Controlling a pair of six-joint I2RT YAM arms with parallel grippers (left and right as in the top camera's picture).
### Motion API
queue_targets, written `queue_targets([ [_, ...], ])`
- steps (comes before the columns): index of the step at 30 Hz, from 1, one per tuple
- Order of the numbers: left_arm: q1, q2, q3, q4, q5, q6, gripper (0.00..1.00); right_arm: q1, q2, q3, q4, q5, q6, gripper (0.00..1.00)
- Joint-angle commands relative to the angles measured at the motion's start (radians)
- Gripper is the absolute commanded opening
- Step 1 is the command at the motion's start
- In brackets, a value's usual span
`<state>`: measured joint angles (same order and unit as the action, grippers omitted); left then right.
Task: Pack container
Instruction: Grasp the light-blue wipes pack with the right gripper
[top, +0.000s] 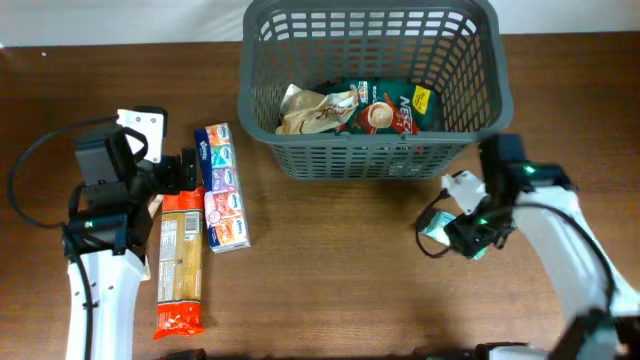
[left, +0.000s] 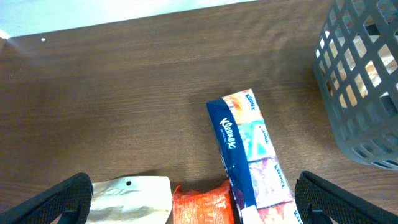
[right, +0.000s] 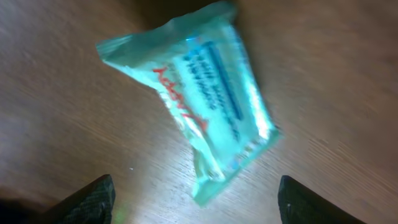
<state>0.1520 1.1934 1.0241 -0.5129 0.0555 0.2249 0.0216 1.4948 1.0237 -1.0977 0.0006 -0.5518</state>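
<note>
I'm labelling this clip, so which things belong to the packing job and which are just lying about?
Job: basket; coffee packet and beige packet inside it; tissue pack; orange-ended packet; teal packet; white packet.
Lying about: nothing seen; only the wooden table.

Open container mouth — packets low inside

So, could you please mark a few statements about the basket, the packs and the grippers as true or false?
1. The basket holds a Nescafe packet. True.
2. The Kleenex pack lies inside the basket. False: it lies on the table, left of the basket.
3. The right gripper is shut on the teal packet. False: it is open and not touching the packet.
4. The left gripper is open. True.
</note>
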Motion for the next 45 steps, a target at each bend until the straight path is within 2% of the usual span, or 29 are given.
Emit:
queue_targets([
  [1, 0.003, 0.002, 0.019, 0.0, 0.0, 0.016, 0.99, 0.04, 0.11, -0.005, 0.027, -0.01, -0.039, 0.79],
  [9, 0.003, 0.002, 0.019, 0.0, 0.0, 0.016, 0.99, 0.059, 0.219, -0.005, 0.068, 0.019, 0.033, 0.75],
  [13, 0.003, 0.002, 0.019, 0.0, 0.0, 0.016, 0.99, 0.058, 0.219, -0.005, 0.067, 0.019, 0.034, 0.64],
  [15, 0.003, 0.002, 0.019, 0.0, 0.0, 0.016, 0.99, 0.058, 0.219, -0.005, 0.067, 0.019, 0.036, 0.49],
  [16, 0.003, 0.002, 0.019, 0.0, 0.0, 0.016, 0.99, 0.058, 0.219, -0.005, 0.066, 0.019, 0.037, 0.47],
  [19, 0.003, 0.002, 0.019, 0.0, 0.0, 0.016, 0.99, 0.059, 0.219, -0.008, 0.066, 0.039, 0.046, 0.5],
  [21, 0.003, 0.002, 0.019, 0.0, 0.0, 0.016, 0.99, 0.058, 0.219, -0.02, 0.068, 0.067, 0.06, 0.59],
  [27, 0.003, 0.002, 0.019, 0.0, 0.0, 0.016, 0.99, 0.059, 0.219, -0.063, 0.104, 0.082, 0.079, 0.6],
  [32, 0.003, 0.002, 0.019, 0.0, 0.0, 0.016, 0.99, 0.058, 0.219, -0.081, 0.115, 0.117, 0.117, 0.33],
  [33, 0.003, 0.002, 0.019, 0.0, 0.0, 0.016, 0.99, 0.058, 0.219, -0.081, 0.113, 0.117, 0.12, 0.23],
  [35, 0.003, 0.002, 0.019, 0.0, 0.0, 0.016, 0.99, 0.059, 0.219, -0.081, 0.111, 0.116, 0.126, 0.11],
  [37, 0.003, 0.002, 0.019, 0.0, 0.0, 0.016, 0.99, 0.058, 0.214, -0.081, 0.107, 0.113, 0.143, 0.04],
  [45, 0.003, 0.002, 0.019, 0.0, 0.0, 0.016, 0.99, 0.054, 0.056, -0.081, 0.062, 0.076, 0.146, 0.04],
])
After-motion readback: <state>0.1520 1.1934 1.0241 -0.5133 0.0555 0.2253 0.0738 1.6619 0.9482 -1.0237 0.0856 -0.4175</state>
